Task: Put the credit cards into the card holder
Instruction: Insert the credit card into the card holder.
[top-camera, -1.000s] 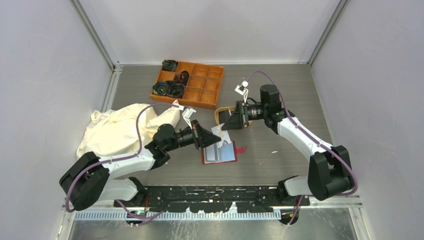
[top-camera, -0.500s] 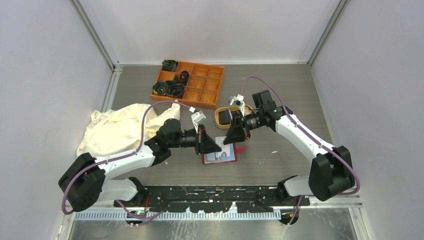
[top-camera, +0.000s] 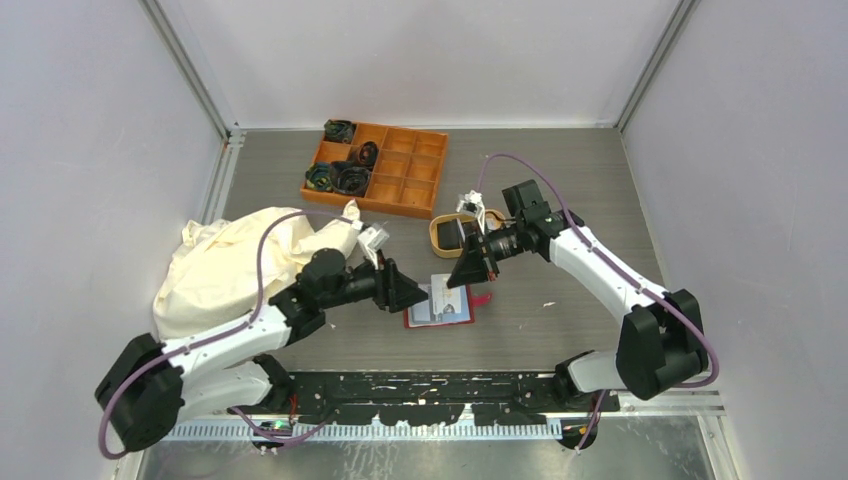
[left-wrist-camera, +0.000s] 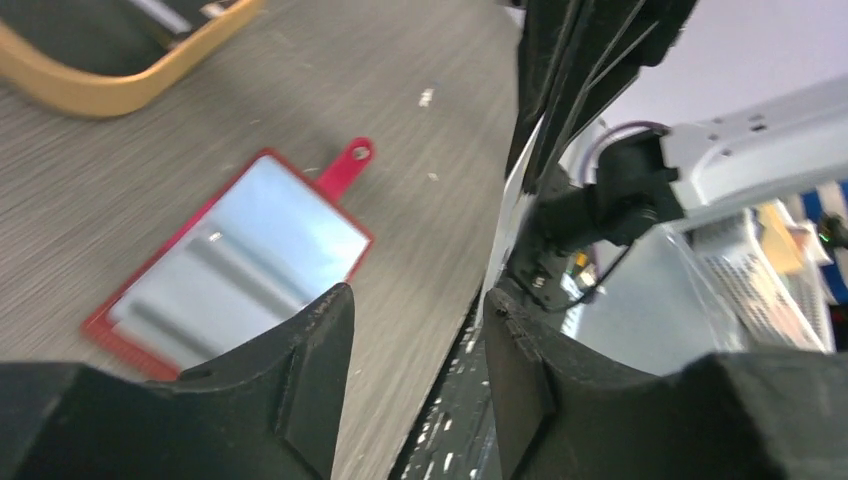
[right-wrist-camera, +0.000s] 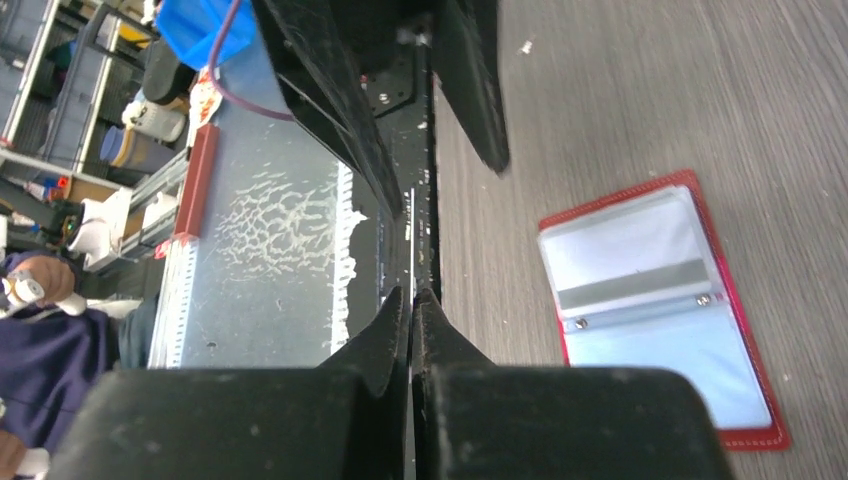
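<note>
The red card holder (top-camera: 446, 313) lies open and flat on the table, its grey and light-blue pockets up (right-wrist-camera: 650, 300), snap tab to the right (left-wrist-camera: 345, 168). My right gripper (top-camera: 463, 274) hovers well above it, shut (right-wrist-camera: 412, 293) on a thin white credit card (right-wrist-camera: 411, 240) seen edge-on. That card (left-wrist-camera: 503, 225) hangs beside my left gripper (left-wrist-camera: 418, 295), which stands open with nothing between its fingers, left of the holder (top-camera: 408, 292). Dark credit cards (top-camera: 452, 233) lie in the tan tray (top-camera: 436, 238).
An orange compartment box (top-camera: 405, 180) with dark items in its left cells stands at the back. A cream cloth (top-camera: 235, 262) is bunched on the left beside my left arm. The tan tray's rim (left-wrist-camera: 110, 92) lies just beyond the holder.
My left gripper opened, let go of the white card and drew back to the left. My right gripper came down toward the holder and closed on the card.
</note>
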